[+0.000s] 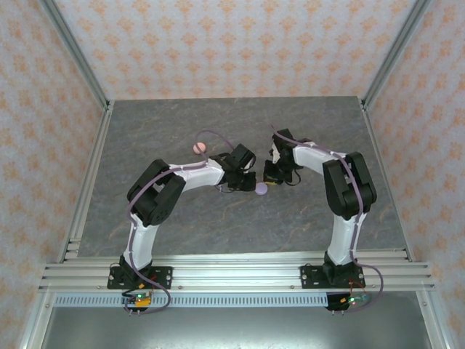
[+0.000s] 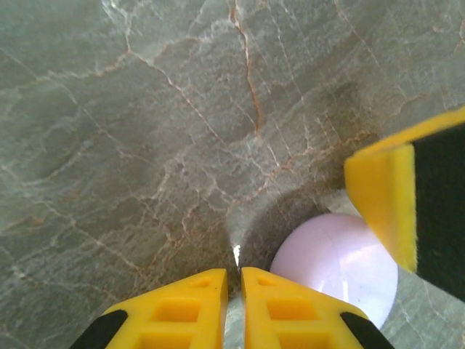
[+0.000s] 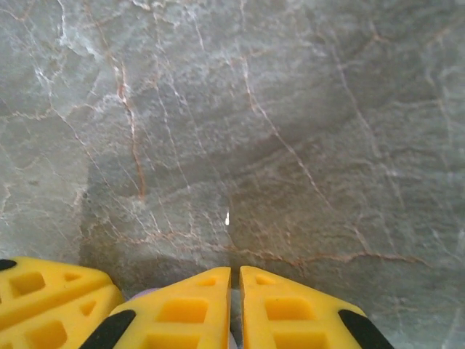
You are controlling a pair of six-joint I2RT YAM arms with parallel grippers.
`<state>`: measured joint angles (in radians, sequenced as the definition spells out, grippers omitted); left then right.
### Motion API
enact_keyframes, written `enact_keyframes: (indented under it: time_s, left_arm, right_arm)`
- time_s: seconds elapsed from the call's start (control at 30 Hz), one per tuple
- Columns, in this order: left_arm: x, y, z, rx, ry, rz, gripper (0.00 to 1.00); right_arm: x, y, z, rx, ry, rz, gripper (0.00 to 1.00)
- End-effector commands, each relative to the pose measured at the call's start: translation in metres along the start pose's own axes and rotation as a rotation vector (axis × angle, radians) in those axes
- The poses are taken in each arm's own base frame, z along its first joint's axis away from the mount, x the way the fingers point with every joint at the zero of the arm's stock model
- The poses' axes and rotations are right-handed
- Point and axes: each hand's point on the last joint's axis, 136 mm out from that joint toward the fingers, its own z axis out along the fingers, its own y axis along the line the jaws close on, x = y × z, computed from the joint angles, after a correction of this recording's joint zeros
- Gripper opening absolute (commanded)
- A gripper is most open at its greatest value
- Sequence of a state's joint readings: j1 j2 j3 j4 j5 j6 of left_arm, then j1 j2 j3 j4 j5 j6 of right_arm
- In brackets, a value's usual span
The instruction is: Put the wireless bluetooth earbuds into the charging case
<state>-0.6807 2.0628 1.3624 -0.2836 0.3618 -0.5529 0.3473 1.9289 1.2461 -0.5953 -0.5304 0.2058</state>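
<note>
A round lilac charging case (image 1: 261,188) lies closed on the grey marble table, between my two grippers. In the left wrist view the lilac case (image 2: 334,262) sits just right of my left gripper (image 2: 234,273), whose yellow fingers are shut with nothing between them. My right gripper's yellow finger (image 2: 389,203) stands over the case's right side. My right gripper (image 3: 235,270) is also shut, and a sliver of the lilac case (image 3: 145,293) peeks out at its left, beside the left gripper's finger (image 3: 43,298). From above, the left gripper (image 1: 245,182) and right gripper (image 1: 272,179) flank the case. The earbuds are out of view.
A round pink case (image 1: 199,147) lies closed behind the left arm, toward the back of the table (image 1: 182,218). Metal frame rails (image 1: 87,182) border the table on both sides, with patterned walls beyond.
</note>
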Motion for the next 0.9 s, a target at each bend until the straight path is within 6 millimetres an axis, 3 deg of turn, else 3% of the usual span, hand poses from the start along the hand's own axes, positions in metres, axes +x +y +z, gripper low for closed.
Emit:
enact_keyframes:
  time_s: [0.0,0.3,0.6,0.87]
  left_arm:
    - [-0.005,0.019,0.006,-0.099,-0.015,-0.023,0.15]
    - [-0.011,0.005,0.013,-0.037,-0.006,-0.016,0.15]
    - [-0.017,0.007,0.013,-0.032,-0.01,-0.026,0.18]
    - [-0.032,0.013,-0.016,-0.069,-0.084,-0.014,0.32]
  right_arm:
    - [0.012,-0.012,-0.009,0.072,0.002,0.007,0.13]
    - [0.029,-0.009,-0.007,0.022,0.04,0.006,0.14]
    - [0.042,-0.013,-0.009,0.014,0.039,0.032,0.16]
    - [0.042,-0.019,-0.022,0.054,-0.009,0.041,0.17]
